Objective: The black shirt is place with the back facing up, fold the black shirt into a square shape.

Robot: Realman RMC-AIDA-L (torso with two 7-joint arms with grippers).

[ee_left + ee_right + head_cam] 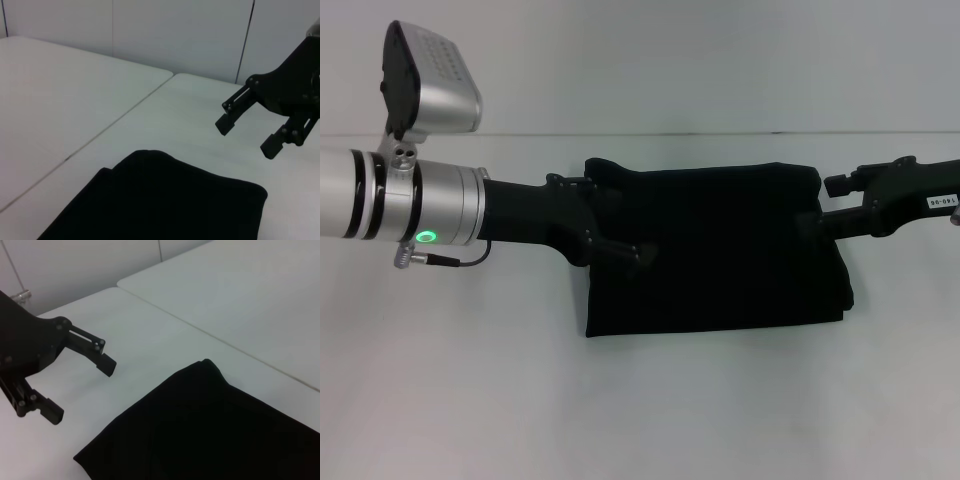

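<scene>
Flanking the folded black shirt, left claw and right claw gape.

Silver left arm, green light, black end effector

The left arm reaches in from the frame's left edge at mid-height, its left claw near centre with fingers spread apart. The right claw enters from the right edge, also spread open.

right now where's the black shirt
The folded black shirt lies flat mid-table in the head view, between the left hand and right hand.
</scene>
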